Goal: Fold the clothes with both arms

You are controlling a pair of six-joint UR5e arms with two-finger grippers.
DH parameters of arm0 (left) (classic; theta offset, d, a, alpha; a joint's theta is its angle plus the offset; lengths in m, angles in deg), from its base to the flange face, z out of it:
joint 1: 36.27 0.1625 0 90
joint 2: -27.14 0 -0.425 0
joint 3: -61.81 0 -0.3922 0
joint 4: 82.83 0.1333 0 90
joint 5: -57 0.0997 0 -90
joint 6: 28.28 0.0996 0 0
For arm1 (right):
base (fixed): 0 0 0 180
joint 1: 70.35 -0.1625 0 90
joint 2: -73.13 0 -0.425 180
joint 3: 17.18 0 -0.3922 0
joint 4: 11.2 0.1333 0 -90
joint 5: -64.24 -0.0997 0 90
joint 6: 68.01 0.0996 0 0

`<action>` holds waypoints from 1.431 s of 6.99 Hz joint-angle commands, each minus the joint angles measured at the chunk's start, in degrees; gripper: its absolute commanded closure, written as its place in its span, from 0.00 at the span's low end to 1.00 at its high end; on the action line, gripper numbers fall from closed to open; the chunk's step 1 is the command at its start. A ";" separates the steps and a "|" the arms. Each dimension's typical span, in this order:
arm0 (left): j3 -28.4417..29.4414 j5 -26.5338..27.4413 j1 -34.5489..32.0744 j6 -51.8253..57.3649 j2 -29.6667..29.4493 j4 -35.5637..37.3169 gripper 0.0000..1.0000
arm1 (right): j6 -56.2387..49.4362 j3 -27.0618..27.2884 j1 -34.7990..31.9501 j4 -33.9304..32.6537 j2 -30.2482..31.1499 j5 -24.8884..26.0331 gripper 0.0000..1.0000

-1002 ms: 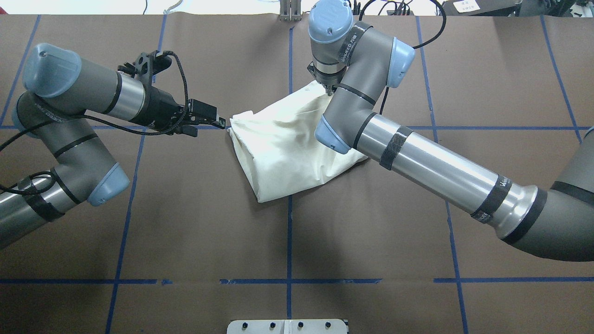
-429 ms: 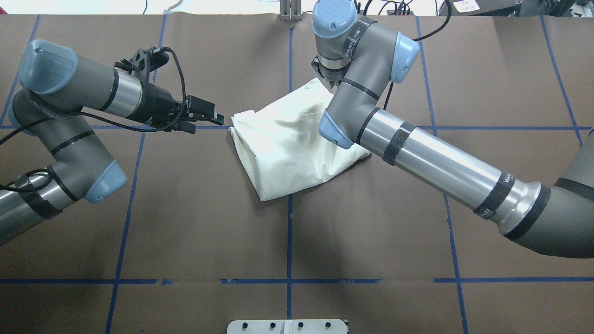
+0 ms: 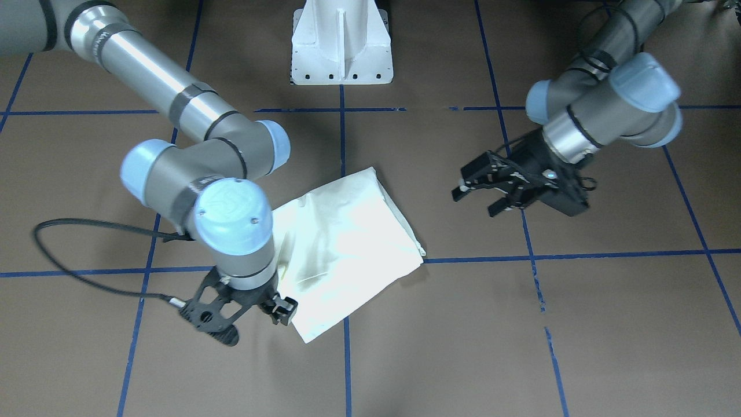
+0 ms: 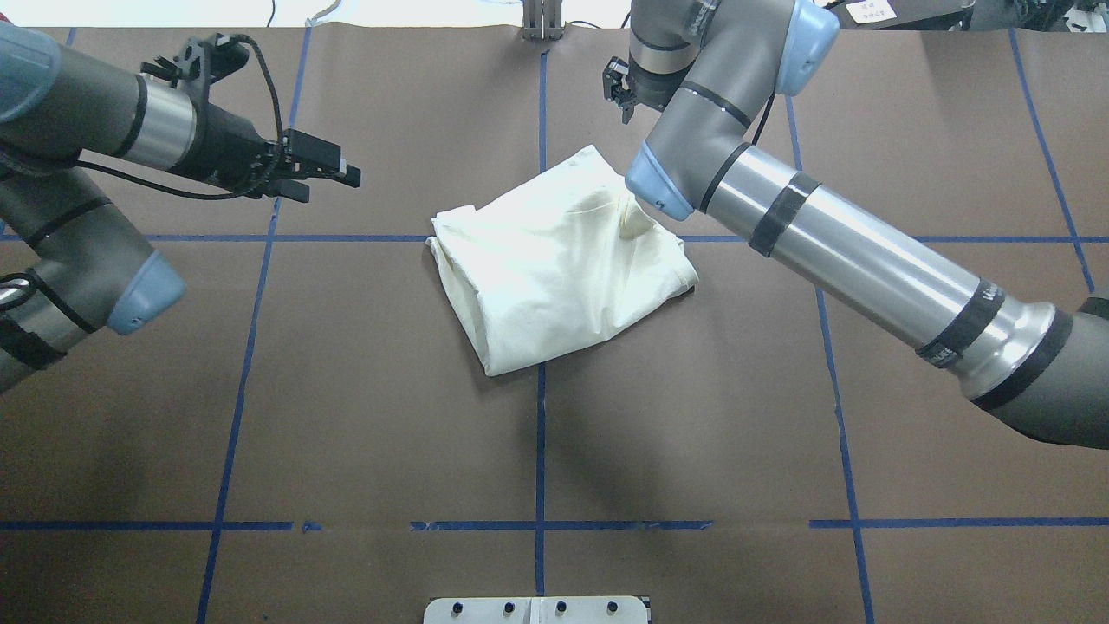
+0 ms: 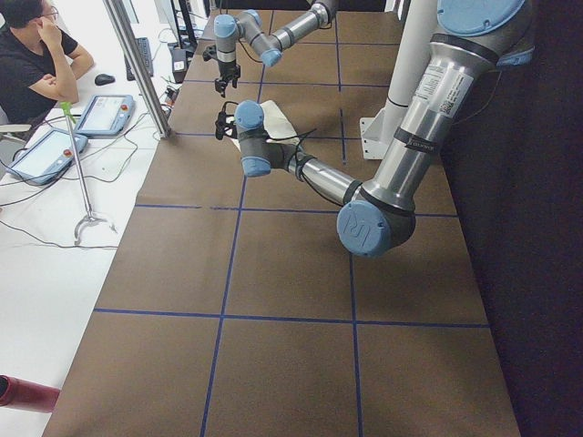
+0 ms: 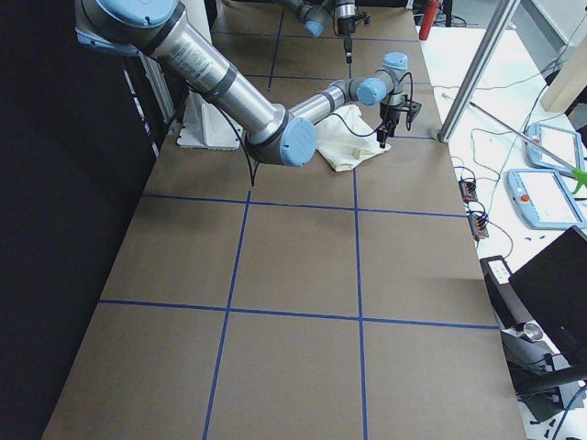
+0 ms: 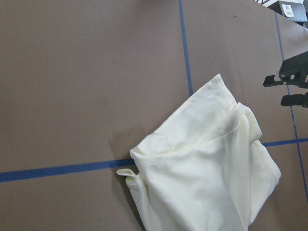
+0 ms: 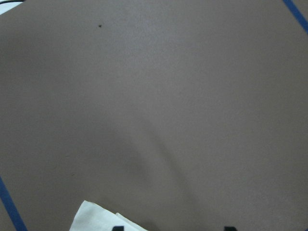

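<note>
The clothes, one cream shirt (image 4: 554,260) folded into a rough square with its plain side up, lie flat at the table's middle; they also show in the front view (image 3: 341,243) and the left wrist view (image 7: 202,173). My left gripper (image 4: 333,178) hovers open and empty to the shirt's left, well apart from it (image 3: 477,200). My right gripper (image 4: 617,91) hangs open and empty above the table beyond the shirt's far corner (image 3: 277,307) (image 7: 274,91). One shirt corner (image 8: 96,216) shows at the bottom of the right wrist view.
Blue tape lines (image 4: 539,451) grid the brown table. The white pedestal base (image 3: 341,52) stands on the robot's side. A person (image 5: 36,55) sits beside a side table with tablets (image 5: 100,114). A metal plate (image 4: 537,611) lies at the near edge.
Both grippers have drawn away from the shirt: the left one back to the left and farther off, the right one up and beyond the far corner. The shirt stays flat.
</note>
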 commanded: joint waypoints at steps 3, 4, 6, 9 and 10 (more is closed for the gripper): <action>1.73 5.77 -18.48 49.77 2.16 30.45 0.00 | -36.24 22.34 -14.00 -12.61 19.12 -5.78 0.00; 1.91 8.25 -23.31 62.27 2.16 37.23 0.00 | -47.81 26.21 -18.31 -15.48 24.40 -7.55 0.00; 1.91 8.01 -30.71 85.31 6.44 42.03 0.00 | -66.39 33.77 -26.13 -24.26 33.72 -12.02 0.00; 1.31 5.91 -35.46 98.23 10.05 51.43 0.00 | -84.46 34.50 -36.53 -24.04 44.54 -17.06 0.00; -1.14 -0.63 -36.10 98.00 13.55 50.32 0.00 | -84.32 35.38 -36.90 -23.43 46.84 -21.85 0.00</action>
